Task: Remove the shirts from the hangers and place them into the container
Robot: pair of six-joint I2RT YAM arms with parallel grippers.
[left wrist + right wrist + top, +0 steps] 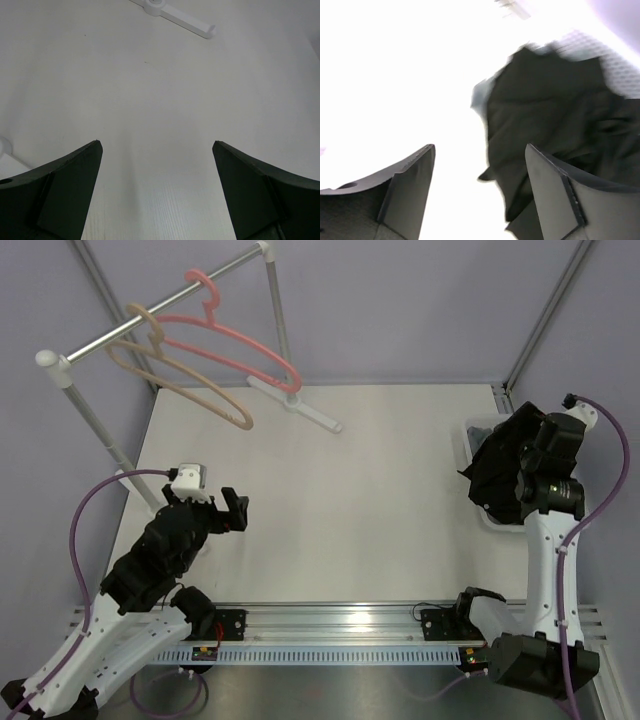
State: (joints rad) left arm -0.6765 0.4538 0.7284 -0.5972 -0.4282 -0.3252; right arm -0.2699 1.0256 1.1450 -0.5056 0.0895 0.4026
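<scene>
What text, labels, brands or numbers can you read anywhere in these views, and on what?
No readable text in any view.
Coloured marks on the rail by the arm bases: too small to tell whether they carry letters.
Pink hanger, tan hanger, black shirt, container: no print visible; the right wrist view is blurred and overexposed.

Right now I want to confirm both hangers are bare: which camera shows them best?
Top external: the pink hanger and beige hanger hang whole and bare on the rail. Left wrist shows only table and the rail's foot; right wrist shows dark cloth, no hangers.
</scene>
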